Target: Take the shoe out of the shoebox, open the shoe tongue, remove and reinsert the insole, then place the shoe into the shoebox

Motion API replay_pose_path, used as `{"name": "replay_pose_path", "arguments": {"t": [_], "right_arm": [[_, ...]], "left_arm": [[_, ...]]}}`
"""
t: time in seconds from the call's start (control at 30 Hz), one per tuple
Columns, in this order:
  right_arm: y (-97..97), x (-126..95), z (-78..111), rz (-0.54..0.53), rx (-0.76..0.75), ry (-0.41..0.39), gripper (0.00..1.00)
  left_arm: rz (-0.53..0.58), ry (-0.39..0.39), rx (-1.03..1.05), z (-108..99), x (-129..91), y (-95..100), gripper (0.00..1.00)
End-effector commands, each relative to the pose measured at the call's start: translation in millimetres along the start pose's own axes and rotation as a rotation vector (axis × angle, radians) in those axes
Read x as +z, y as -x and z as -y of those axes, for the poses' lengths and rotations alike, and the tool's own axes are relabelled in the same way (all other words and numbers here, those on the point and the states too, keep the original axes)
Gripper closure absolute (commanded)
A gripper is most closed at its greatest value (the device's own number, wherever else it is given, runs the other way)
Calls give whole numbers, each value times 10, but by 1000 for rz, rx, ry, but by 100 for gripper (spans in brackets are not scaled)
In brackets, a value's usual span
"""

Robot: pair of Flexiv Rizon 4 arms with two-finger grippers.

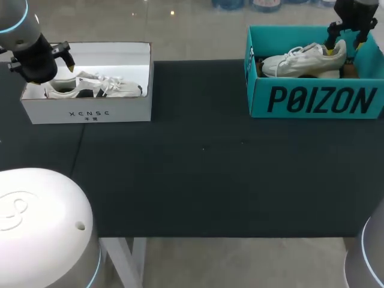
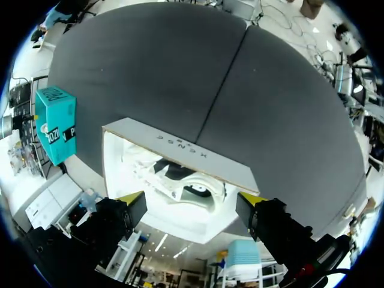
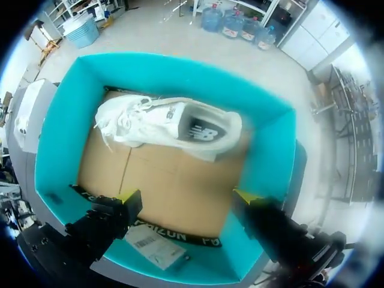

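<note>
The right pincer (image 3: 183,198) is held spread and empty above the white lace-up sneaker (image 3: 168,126), which is seen lying inside the teal cardboard shoebox (image 3: 57,138). The left pincer (image 2: 192,201) is likewise spread, over the white cardboard shoebox (image 2: 180,147). No step is judged done, and every one is left.

Bright overhead light; glare inside white shoebox (image 2: 180,147).
</note>
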State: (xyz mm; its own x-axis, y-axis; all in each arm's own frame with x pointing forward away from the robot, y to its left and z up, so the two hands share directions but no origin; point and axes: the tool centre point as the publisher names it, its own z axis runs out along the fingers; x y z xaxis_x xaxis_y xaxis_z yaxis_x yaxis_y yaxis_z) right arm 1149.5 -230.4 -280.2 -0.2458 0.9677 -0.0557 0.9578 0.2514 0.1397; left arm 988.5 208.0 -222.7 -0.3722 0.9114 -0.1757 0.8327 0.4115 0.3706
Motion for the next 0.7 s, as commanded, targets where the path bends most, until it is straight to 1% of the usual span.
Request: {"name": "replay_pose_path", "arguments": {"t": [0.03,0.13,0.27,0.43,0.7], "right_arm": [[83,63,-459,5,1,-114,0],[162,39,-507,9,5,-95,0],[292,71,-559,8,12,-89,0],[415,181,-569,9,23,-101,0],[522,362,-603,18,26,-115,0]], "left_arm": [[0,0,1,0,-4,-4,0],[0,0,1,0,-4,-4,0],[0,0,1,0,-4,-4,0],[0,0,1,0,-4,-4,0],[0,0,1,0,-4,-4,0]]}}
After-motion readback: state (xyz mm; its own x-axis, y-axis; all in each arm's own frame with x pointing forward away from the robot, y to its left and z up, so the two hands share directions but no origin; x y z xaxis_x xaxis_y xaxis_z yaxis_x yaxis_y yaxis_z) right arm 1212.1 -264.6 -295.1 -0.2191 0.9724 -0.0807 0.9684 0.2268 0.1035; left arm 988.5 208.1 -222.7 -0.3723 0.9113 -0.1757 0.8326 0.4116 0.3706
